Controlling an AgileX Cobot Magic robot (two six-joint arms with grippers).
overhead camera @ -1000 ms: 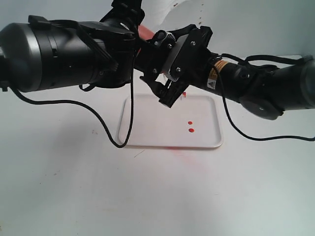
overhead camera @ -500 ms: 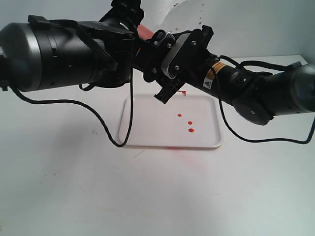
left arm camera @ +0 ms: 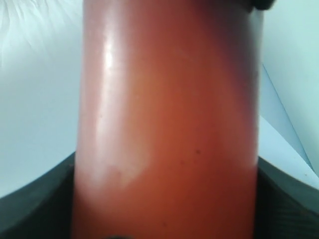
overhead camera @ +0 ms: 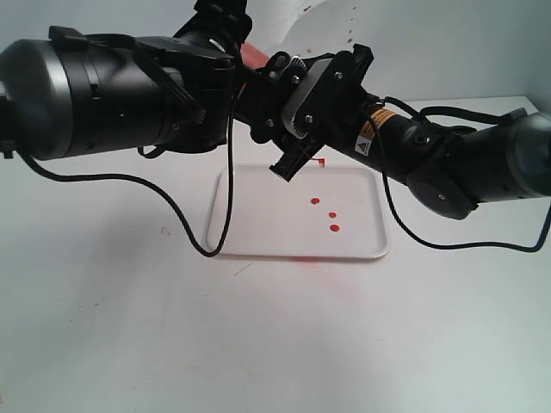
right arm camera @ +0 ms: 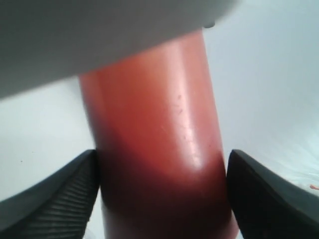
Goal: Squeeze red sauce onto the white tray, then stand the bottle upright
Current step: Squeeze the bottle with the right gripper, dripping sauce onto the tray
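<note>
With the left gripper [left arm camera: 162,209] and right gripper [right arm camera: 162,199] both clamped on the bottle [overhead camera: 250,55], tipped over the tray's [overhead camera: 258,234] edge, a harder squeeze could have spattered sauce [overhead camera: 334,228] onto the table [overhead camera: 129,331].

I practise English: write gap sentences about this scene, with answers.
The flat rectangular white plastic tray holds ___ round drops of glossy red sauce. The left tool and right tool grip one translucent orange-red plastic squeeze bottle: ___ tools in all. The tray lies on a ___ table.
Missing: three, two, white.
</note>
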